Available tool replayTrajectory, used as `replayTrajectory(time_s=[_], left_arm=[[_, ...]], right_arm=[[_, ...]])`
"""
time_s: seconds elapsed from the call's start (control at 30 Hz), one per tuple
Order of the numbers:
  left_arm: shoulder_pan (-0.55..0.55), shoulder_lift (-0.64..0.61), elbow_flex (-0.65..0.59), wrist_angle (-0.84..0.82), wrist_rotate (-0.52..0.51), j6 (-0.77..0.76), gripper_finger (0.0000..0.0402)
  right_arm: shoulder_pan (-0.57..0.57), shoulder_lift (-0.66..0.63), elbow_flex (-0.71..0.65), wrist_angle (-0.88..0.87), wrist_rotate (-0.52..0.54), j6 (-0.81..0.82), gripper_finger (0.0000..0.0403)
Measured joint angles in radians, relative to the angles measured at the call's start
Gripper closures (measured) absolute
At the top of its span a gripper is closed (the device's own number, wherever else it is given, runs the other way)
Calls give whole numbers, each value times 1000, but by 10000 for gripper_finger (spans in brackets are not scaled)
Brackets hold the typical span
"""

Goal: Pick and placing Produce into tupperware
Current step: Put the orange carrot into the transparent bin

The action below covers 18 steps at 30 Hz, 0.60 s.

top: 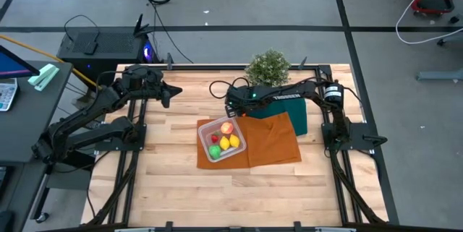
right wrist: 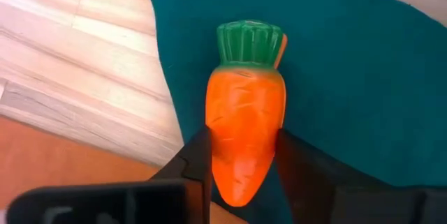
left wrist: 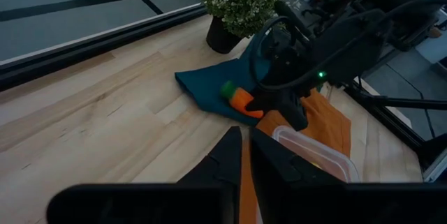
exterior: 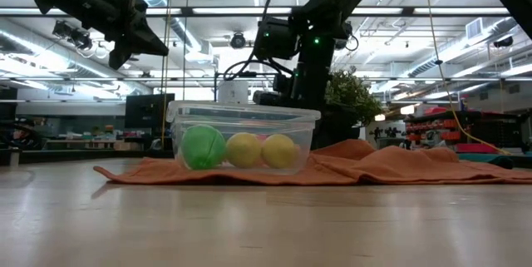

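The orange carrot (right wrist: 243,137) with its green top lies on the dark green cloth (right wrist: 363,77); it also shows in the left wrist view as the carrot (left wrist: 241,100). My right gripper (right wrist: 244,161) reaches over that cloth and is shut on the carrot. The clear tupperware (top: 221,140) rests on the orange cloth (top: 271,142) and holds the green ball (top: 215,150), two lemons (top: 229,143), the peach-red fruit (top: 227,127) and a tiny red piece (top: 214,138). My left gripper (top: 172,93) hangs shut above the table's far left part and holds nothing. My right gripper pinches the carrot's pointed lower half (right wrist: 241,172) between its two fingers, one on each side. The fingers lie along the carrot, whose green top (right wrist: 249,41) points away from them. The carrot is over the dark green cloth; whether it is lifted off it, I cannot tell.
A bushy potted plant (top: 268,67) stands at the far edge, just behind the dark green cloth. Bare wood lies to the left of the tupperware and along the near edge. A black box (top: 101,44) and cables sit beyond the far left corner.
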Motion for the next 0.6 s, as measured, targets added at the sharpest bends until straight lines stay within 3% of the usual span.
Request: replayTrajectory(time_s=[0.33, 0.6], left_arm=[[0, 0, 0, 0, 0, 0, 375], [0, 0, 0, 0, 0, 1, 373]], right_arm=[[-2, -3, 0, 2, -9, -22, 309], [2, -3, 2, 19, -10, -22, 355]])
